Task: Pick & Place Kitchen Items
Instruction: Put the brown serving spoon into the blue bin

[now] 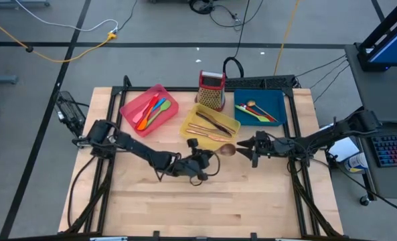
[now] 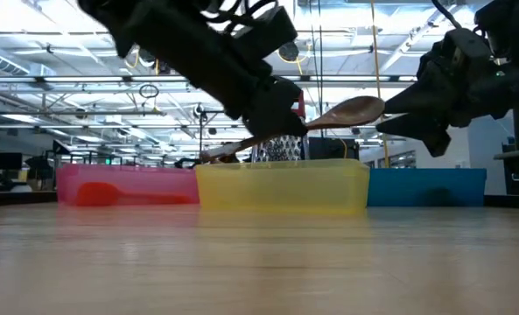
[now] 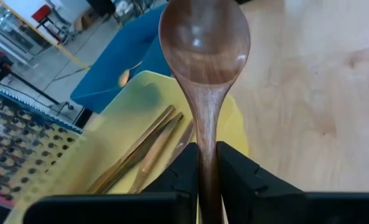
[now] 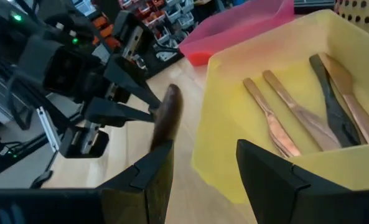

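Glossy brown wooden spoon [image 3: 204, 46]; translucent matt-plastic yellow tray [image 2: 281, 185]; pale wood table [image 1: 185, 207].

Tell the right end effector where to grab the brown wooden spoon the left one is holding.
Take the bare neck just behind the bowl of the wooden spoon. The left end effector is shut on the handle's middle part, and the bowl points toward the open right end effector, beside the yellow tray. Come in from the bowl end, fingers closing across the slim neck, since the wide, rounded bowl would likely slip.

The spoon [image 1: 225, 150] sits between the left fingers [image 3: 187, 174]; the right fingers [image 4: 153, 174] flank its bowl; a tray [image 1: 191, 118] lies just beyond.
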Available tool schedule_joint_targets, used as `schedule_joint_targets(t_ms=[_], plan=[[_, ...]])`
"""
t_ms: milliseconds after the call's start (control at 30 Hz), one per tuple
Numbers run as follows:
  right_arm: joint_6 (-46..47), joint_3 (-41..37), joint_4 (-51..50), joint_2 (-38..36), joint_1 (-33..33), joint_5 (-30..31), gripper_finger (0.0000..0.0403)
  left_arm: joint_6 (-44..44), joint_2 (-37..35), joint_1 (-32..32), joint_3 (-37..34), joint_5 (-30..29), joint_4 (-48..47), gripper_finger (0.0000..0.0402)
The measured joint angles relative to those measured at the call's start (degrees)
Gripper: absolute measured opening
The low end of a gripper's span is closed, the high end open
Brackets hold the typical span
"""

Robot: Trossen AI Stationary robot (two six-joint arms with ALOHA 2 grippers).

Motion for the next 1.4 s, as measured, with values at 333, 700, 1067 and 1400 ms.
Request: schedule_joint_targets(t_ms=[333, 700, 1067, 1400], plan=[[-1.7, 0.0, 1.4, 2.4, 0.0, 0.0, 0.0169, -0.7, 0.0, 1.2, 4.5, -0.6, -8.0, 0.0048], [-3.4, 0.0, 1.1, 2.4, 0.0, 1.2, 0.0169, -3.9, 0.0, 1.7, 4.5, -7.8, -9.7, 0.0044], [-4.7, 0.0, 8.2, 2.4, -2.6, 1.4, 0.0169, -1.4, 0.0, 2.9, 4.5, -4.5, -5.2, 0.0040], [-5.1, 0.0, 9.9, 2.4, -7.9, 1.1, 0.0169, -0.2, -0.1, 3.6, 4.5, -4.5, -2.5, 0.0038]])
